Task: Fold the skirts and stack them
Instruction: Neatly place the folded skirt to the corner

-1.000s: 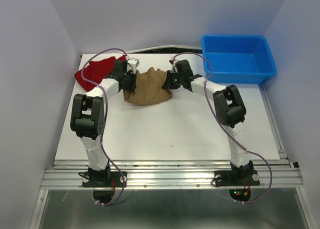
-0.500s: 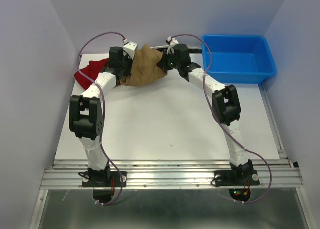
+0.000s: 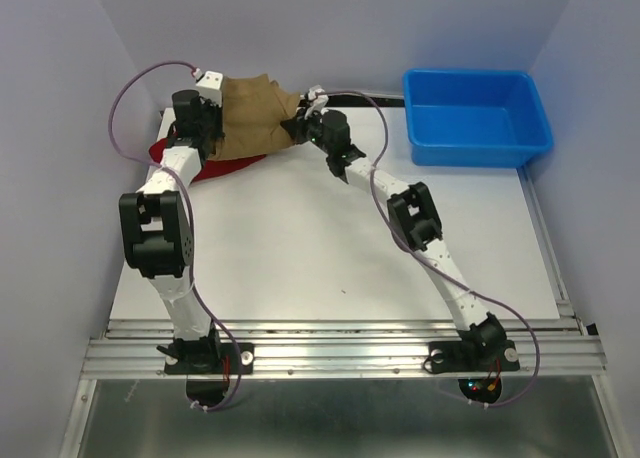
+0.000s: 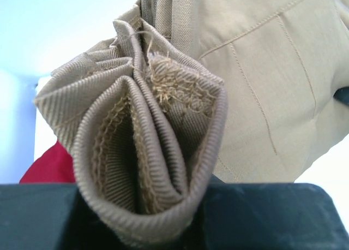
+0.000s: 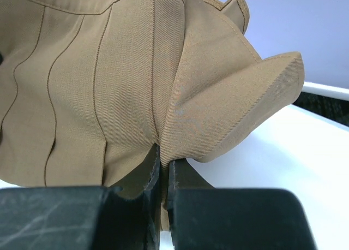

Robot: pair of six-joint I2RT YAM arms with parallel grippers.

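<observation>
Two arms hold the tan skirt (image 3: 250,113) stretched between them above the far left corner of the worktop (image 3: 330,258); it hangs over the red skirt (image 3: 215,168), which lies flat beneath, apparently so the cloth can be stacked on the red one; the left fingers (image 4: 262,217) are clamped partway on a thick bunch of its seamed edge; the right fingers (image 5: 229,217) are pinched almost together on a thin fold; the blue bin (image 3: 475,118) sits well apart, far right.
</observation>
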